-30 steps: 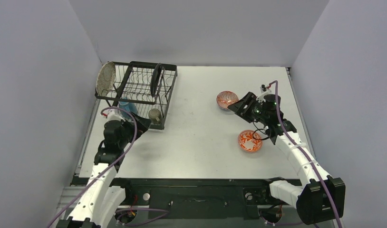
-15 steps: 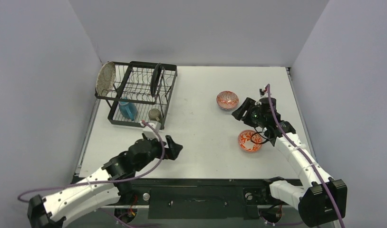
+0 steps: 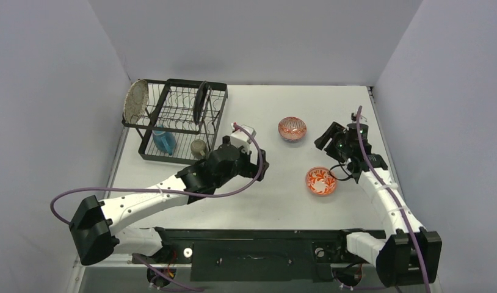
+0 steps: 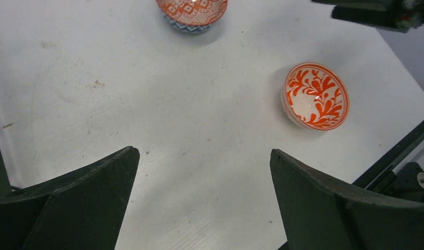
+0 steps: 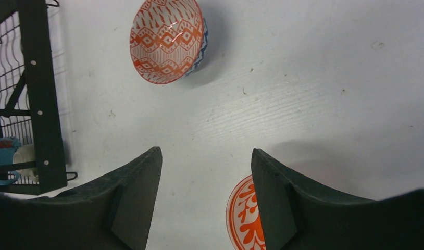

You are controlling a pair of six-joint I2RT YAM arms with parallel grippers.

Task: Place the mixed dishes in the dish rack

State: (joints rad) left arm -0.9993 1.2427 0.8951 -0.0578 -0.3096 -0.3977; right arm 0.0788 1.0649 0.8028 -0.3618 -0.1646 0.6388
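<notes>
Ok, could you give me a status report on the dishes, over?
Empty and open: left gripper, right gripper. On table: diamond-patterned bowl, leaf-patterned bowl. In rack: mug, cup, grey plate, black plate. Nothing crowding the bowls.

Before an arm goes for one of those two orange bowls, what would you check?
1. Left gripper open and empty: ok.
2. Right gripper open and empty: ok.
3. Leaf-patterned bowl upright, alone on the table: ok.
4. Diamond-patterned bowl touching no other dish: ok.
5. Free slots left in the dish rack: ok.
6. Both grippers' paths to the bowls kept apart: cannot tell.
</notes>
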